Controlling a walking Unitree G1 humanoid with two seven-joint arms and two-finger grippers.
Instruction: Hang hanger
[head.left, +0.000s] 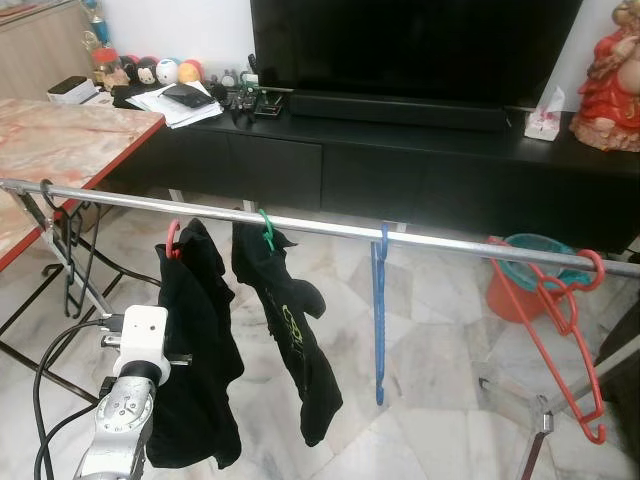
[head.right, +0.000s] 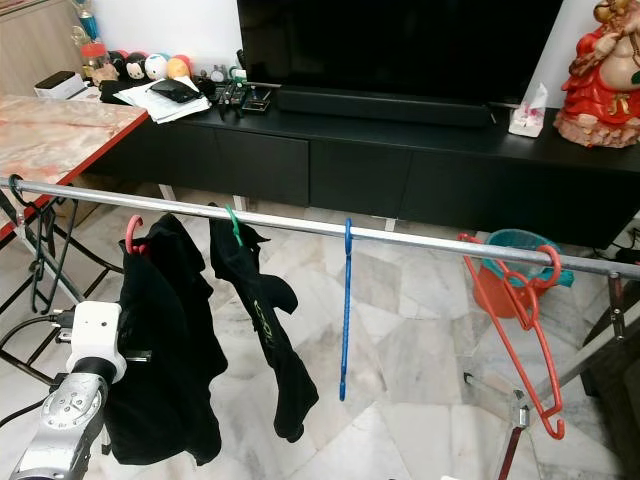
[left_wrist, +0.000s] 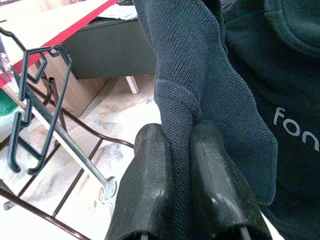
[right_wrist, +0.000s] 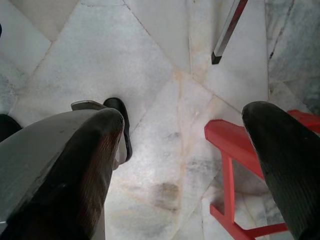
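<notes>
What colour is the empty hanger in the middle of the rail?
Blue. The hanger hangs bare from the rail, clearest in the left eye view.

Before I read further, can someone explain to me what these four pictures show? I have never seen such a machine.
This is a wheeled robot with two arms. The two wide pictures come from its head cameras, looking down at a metal drying rail. On the rail hang two black garments, one on a pink hanger and one on a green hanger, then a bare blue hanger and a red hanger.

The other two pictures come from cameras on the wrists. The left gripper is shut on the dark knitted garment. The right gripper is open above the marble floor, holding nothing.
</notes>
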